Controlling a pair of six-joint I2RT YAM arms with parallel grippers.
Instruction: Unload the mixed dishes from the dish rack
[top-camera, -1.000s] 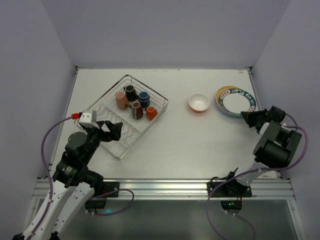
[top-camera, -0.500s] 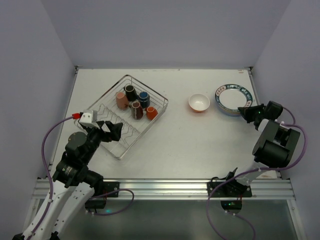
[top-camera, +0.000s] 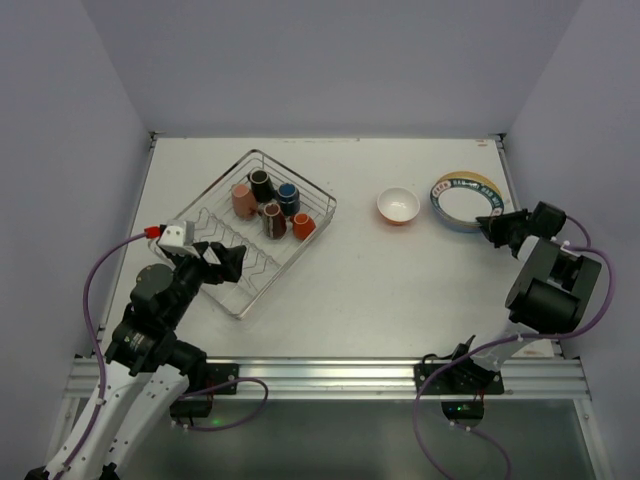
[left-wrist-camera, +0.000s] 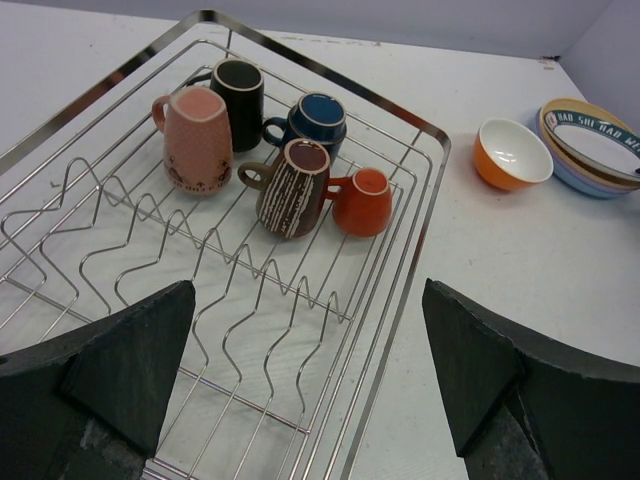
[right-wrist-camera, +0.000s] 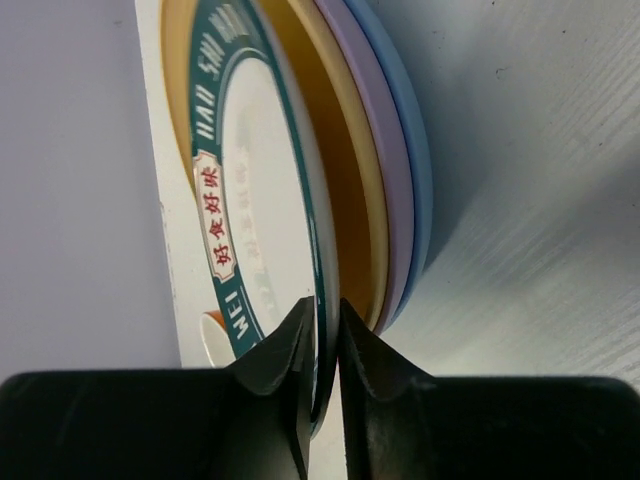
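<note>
The dish rack (top-camera: 325, 203) (left-wrist-camera: 420, 215) holds pink (left-wrist-camera: 192, 125), black (left-wrist-camera: 238, 88), blue-lined (left-wrist-camera: 315, 118), brown (left-wrist-camera: 295, 185) and orange (left-wrist-camera: 365, 200) mugs. My left gripper (top-camera: 222, 258) (left-wrist-camera: 308, 295) hovers wide open over the rack's near corner, with nothing between its fingers. At the far right the pattern-rimmed white plate (top-camera: 462, 197) (right-wrist-camera: 255, 200) lies on top of the yellow (right-wrist-camera: 345, 190), lavender (right-wrist-camera: 385, 170) and blue (right-wrist-camera: 415, 150) plates. My right gripper (top-camera: 492, 222) (right-wrist-camera: 322, 305) pinches its near rim. The orange bowl (top-camera: 398, 206) (left-wrist-camera: 512, 152) sits on the table to the left of the stack.
The plate stack lies close to the table's right edge and the right wall (top-camera: 560, 120). Bare tabletop (top-camera: 400, 280) runs between the rack and the bowl and in front of both.
My right gripper has brought the patterned plate a little to the left over the stack of plates. The left arm has not moved.
</note>
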